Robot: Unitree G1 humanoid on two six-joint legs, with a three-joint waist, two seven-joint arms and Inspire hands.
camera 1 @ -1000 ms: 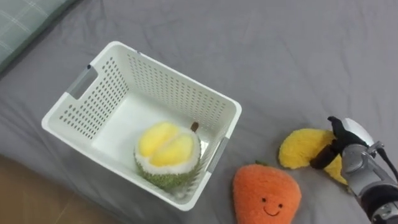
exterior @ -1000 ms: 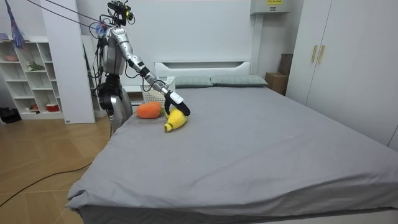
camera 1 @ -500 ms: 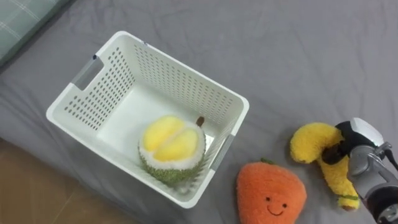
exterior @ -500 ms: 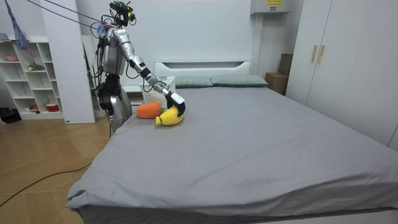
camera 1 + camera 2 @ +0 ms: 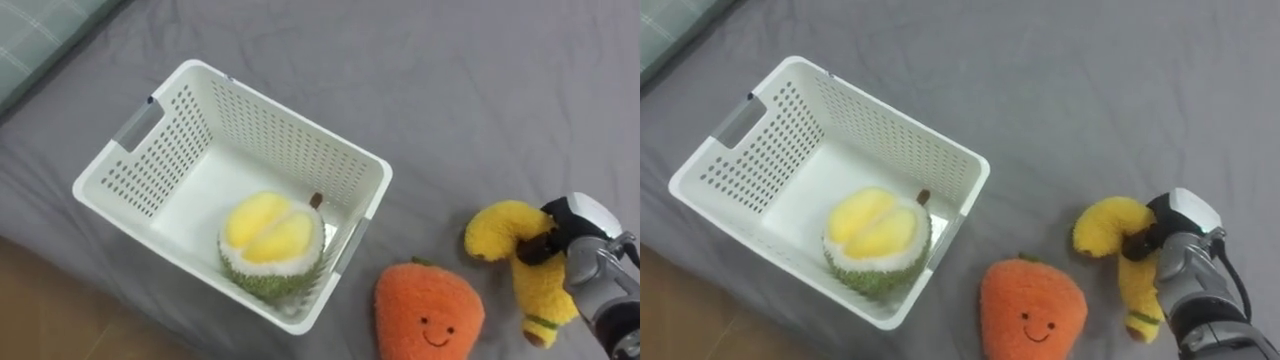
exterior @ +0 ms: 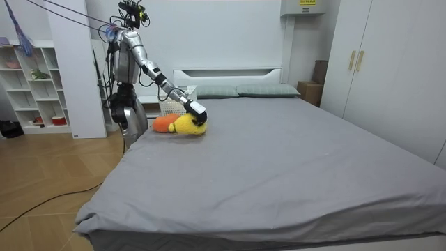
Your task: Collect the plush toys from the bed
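Grey-sheeted bed (image 5: 480,90) carries everything; the robot stands at its side near the headboard, right arm stretched out over it. On the sheet sits a white perforated basket (image 5: 290,140), with a durian plush (image 5: 270,240) inside against its near wall. Just beside the basket lies an orange plush (image 5: 428,315) with a stitched smile. Close to that is the banana (image 5: 500,230), the right hand (image 5: 585,255) at its middle with dark fingers (image 5: 540,248) curled round it.

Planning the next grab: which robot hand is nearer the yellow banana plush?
Right. The right robot hand is curled round the yellow banana plush, just right of the orange plush; the left robot hand is nowhere near the toys or the basket.
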